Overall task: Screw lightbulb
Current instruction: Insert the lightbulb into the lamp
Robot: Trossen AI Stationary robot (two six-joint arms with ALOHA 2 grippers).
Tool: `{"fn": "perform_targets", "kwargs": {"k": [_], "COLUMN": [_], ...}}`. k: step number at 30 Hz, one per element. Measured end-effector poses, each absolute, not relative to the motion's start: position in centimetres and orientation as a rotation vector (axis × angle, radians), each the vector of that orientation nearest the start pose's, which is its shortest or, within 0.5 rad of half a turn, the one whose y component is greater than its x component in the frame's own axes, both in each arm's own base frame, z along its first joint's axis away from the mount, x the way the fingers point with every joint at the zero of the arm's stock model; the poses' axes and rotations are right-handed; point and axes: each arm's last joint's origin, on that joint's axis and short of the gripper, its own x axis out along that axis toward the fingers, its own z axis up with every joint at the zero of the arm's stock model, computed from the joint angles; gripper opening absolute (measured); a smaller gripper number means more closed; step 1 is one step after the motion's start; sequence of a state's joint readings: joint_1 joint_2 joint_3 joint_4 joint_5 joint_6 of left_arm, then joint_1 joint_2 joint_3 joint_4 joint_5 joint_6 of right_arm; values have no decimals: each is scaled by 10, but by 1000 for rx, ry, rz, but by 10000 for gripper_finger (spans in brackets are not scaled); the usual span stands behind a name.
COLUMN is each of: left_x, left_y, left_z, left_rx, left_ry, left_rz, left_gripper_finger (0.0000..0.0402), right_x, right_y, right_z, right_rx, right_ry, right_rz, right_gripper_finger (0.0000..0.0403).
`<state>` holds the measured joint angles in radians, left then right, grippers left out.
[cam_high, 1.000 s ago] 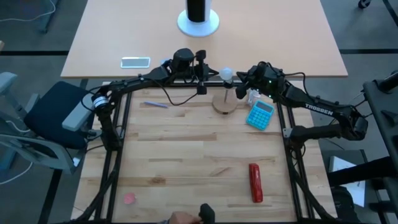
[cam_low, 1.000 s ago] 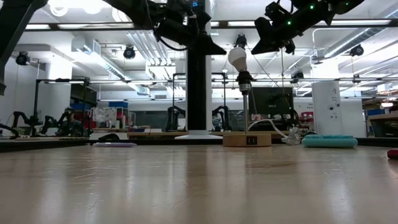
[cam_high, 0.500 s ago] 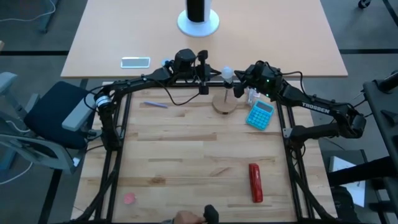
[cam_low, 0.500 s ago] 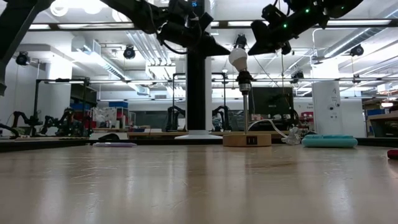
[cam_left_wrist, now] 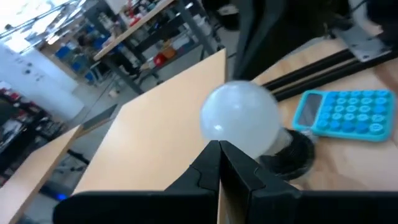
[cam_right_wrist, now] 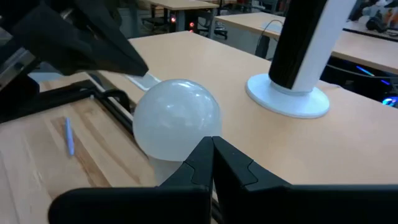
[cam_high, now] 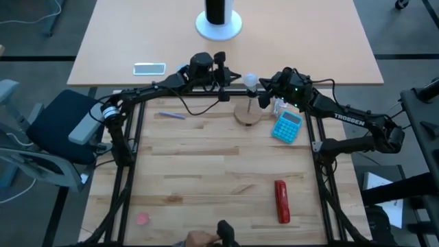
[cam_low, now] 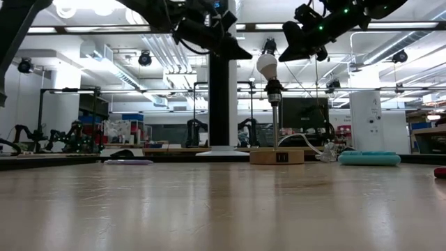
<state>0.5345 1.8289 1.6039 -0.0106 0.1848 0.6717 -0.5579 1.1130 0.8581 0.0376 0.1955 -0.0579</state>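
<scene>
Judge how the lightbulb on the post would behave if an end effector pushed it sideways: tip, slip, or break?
The lightbulb sits high on a thin post over a small wooden disc, so a sideways push would probably tip the stand. Its smooth, rounded, frosted surface likely lets fingers slip. It looks thin-walled, so probably fragile.

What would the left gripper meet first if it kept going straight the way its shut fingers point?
Most likely the lightbulb: in the left wrist view its white globe sits right beyond the left gripper, whose fingers are shut. The gap between them is hard to judge. The right gripper waits at the bulb's other side.
</scene>
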Motion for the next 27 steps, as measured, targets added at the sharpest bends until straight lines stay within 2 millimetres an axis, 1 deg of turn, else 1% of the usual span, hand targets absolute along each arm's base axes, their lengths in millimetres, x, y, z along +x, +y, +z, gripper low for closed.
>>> {"fn": "perform_targets", "kwargs": {"k": [5, 11, 17, 24, 27], "left_x": [384, 393, 396, 398, 399], "left_y": [223, 224, 219, 215, 213], "left_z": [320, 313, 316, 316, 317], "left_rx": [559, 566, 571, 574, 573], "left_ry": [358, 318, 272, 263, 247], "left_rz": [239, 214, 170, 159, 125], "left_gripper_finger": [0, 0, 0, 0, 0], "right_x": [208, 208, 208, 207, 207], "right_y": [-139, -138, -139, -139, -139], "right_z": [316, 316, 316, 316, 316], "right_rx": [-21, -23, -46, -54, -59], "right_ry": [239, 240, 250, 254, 256], "right_rz": [-764, -761, -761, -763, -762], "right_gripper_finger": [2, 2, 2, 2, 2]}}
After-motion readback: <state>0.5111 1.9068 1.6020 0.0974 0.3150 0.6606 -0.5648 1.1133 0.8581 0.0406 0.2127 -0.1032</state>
